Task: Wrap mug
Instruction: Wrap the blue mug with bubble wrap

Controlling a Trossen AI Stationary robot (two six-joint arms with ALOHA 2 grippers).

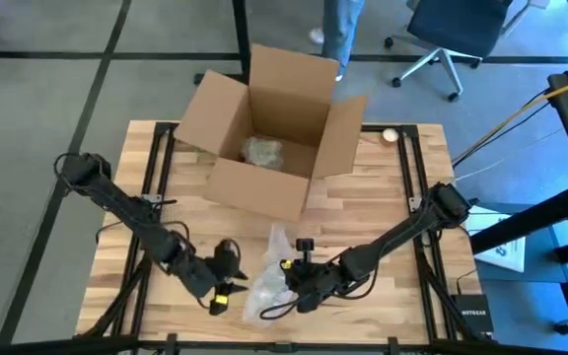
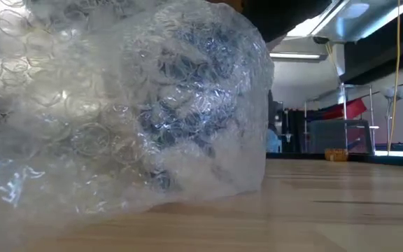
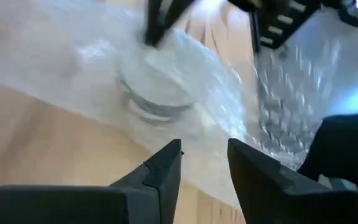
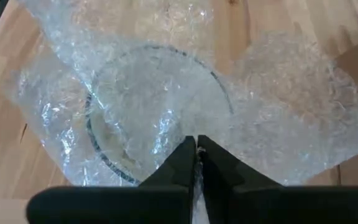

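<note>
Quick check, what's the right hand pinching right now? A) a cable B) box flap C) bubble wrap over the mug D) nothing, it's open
C: the right hand has its fingers shut on the bubble wrap draped over the mug.

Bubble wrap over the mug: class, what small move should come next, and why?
Probably the right end effector, pinched on the bubble wrap, should draw that sheet farther across the mug, since much wrap lies loose beside it. The left end effector waits open nearby.
</note>
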